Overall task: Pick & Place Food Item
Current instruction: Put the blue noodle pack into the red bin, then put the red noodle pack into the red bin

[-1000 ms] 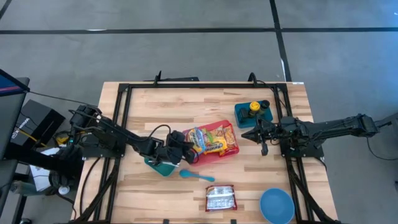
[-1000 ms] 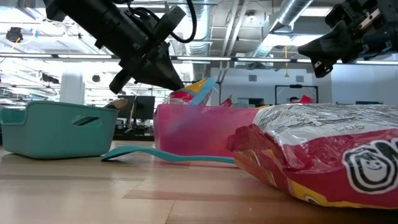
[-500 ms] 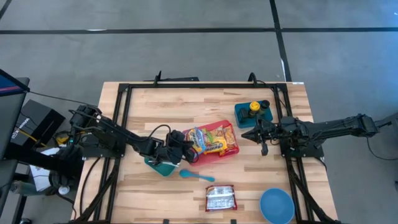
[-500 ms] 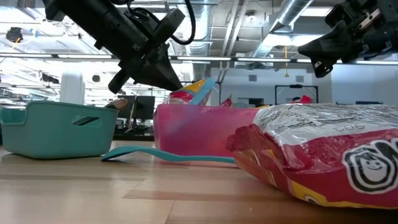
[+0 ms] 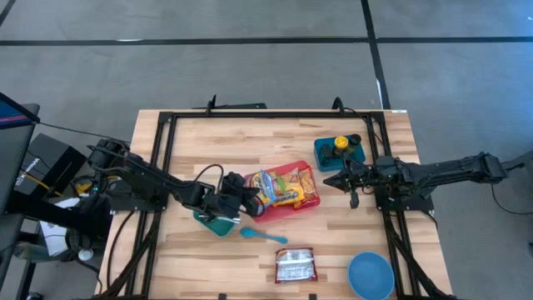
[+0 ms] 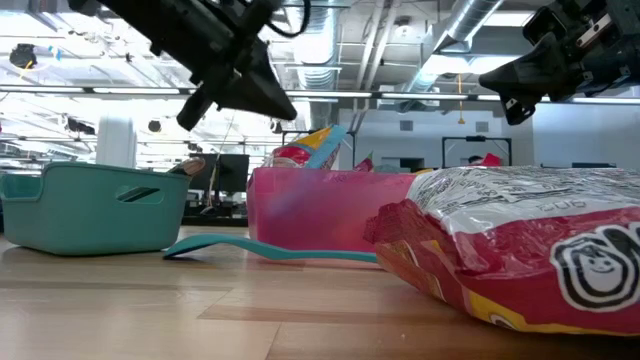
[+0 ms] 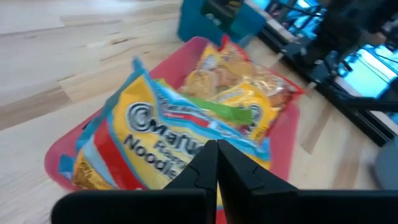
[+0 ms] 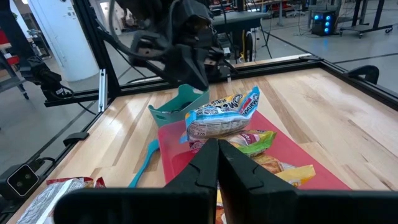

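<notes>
- Left gripper [image 5: 250, 202], fingers pressed together and holding nothing, hovers at the red tray's [image 5: 310, 200] edge.
- Noodle packet [image 5: 268, 187] lies in that tray.
- Right gripper [image 5: 327, 181], also pinched together, waits beside the tray.

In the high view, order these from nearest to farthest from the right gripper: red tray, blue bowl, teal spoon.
From the right gripper, shut, right of the tray:
1. Red tray, just left of it.
2. Teal spoon, farther left, toward the front.
3. Blue bowl, front right corner; close to the spoon's distance.

teal bin [image 6: 95, 207] left | pink tray [image 6: 320, 210] centre – teal spoon [image 6: 270, 250] in front | red instant noodle packet near
</notes>
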Action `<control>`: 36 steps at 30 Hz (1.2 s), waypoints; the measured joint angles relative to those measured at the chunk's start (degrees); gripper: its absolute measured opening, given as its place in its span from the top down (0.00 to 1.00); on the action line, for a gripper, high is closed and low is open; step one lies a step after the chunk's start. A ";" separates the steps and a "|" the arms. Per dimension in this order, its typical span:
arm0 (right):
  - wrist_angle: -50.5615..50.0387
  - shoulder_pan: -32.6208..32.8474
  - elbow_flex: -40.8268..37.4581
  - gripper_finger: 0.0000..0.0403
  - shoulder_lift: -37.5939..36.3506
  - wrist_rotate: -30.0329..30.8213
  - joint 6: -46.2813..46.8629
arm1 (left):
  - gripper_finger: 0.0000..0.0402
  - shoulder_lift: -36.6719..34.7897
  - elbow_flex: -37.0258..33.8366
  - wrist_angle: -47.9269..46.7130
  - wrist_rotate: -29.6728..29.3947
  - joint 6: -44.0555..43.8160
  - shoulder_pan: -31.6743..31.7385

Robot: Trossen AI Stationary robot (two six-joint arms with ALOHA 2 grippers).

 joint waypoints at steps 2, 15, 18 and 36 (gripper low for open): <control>0.00 0.00 0.00 1.00 0.00 0.00 0.00 | 1.00 -0.83 0.00 0.28 0.01 1.52 -0.79; 0.00 -0.01 0.00 1.00 0.00 0.00 0.02 | 1.00 -2.23 0.00 7.14 0.11 20.25 -8.11; 0.00 -0.01 0.00 1.00 0.02 0.00 0.00 | 1.00 -2.23 0.00 10.44 0.09 25.93 -10.45; 0.00 0.01 0.00 1.00 0.02 0.00 0.00 | 1.00 -2.23 0.00 18.36 16.39 36.26 -15.46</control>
